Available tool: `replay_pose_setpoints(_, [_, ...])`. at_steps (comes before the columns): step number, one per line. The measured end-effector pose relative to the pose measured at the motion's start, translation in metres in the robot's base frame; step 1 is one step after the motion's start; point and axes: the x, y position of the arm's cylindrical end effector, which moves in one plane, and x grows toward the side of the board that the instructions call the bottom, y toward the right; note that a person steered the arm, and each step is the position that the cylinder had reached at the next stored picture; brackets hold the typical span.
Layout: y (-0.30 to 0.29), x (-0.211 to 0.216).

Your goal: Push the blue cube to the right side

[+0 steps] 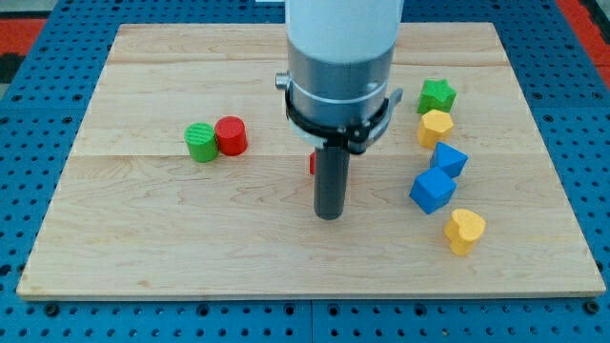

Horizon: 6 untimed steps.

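Blue cube already right of the desk's centre

The desk (172,248) carries my tip (329,217) at centre, well apart from the blue cube (432,191), which sits among right-side blocks; little pushing seems left. There is no pincer, so no state to tell.

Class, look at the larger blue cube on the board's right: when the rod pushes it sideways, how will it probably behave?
The blue cube will probably slide, not roll, since its flat faces sit on the smooth wooden board. It looks rigid, so it shouldn't deform. Pushed off-centre by my tip, now to its left, it may twist and nudge the yellow block nearby.
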Motion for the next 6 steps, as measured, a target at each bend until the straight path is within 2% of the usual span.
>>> replay_pose_setpoints(1, [0.001, -0.012])
replay_pose_setpoints(3, [0.056, -0.014])
replay_pose_setpoints(6, [0.095, -0.027])
